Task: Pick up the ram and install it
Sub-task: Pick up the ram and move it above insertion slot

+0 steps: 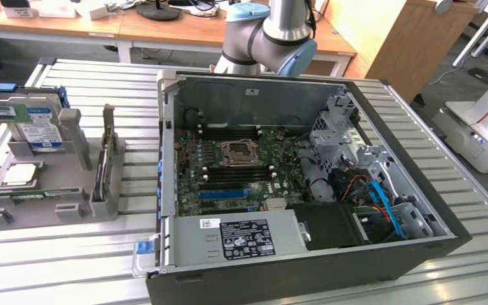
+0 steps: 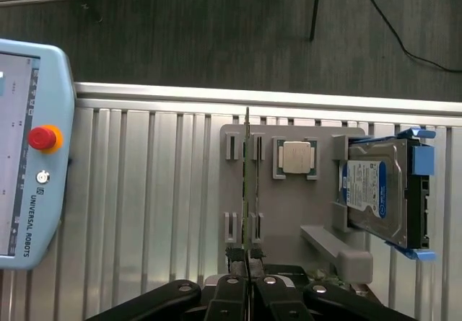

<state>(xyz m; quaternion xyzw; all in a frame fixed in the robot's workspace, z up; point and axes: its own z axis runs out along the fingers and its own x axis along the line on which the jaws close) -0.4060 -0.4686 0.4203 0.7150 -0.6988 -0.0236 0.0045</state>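
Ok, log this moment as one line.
gripper: shut, ram held | ram: in gripper, raised above grey holder | install: not yet done

Exterior view looks obliquely down, close on the open computer case [image 1: 253, 95]; wrist view faces straight down over the grey holder [image 2: 289, 213] and ram [image 2: 249, 177], shared at exterior frame's left.

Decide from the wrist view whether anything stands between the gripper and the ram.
Nothing visible does. The ram is held in the shut gripper, above its gray holder; the processor and hard drive sit off to the side.
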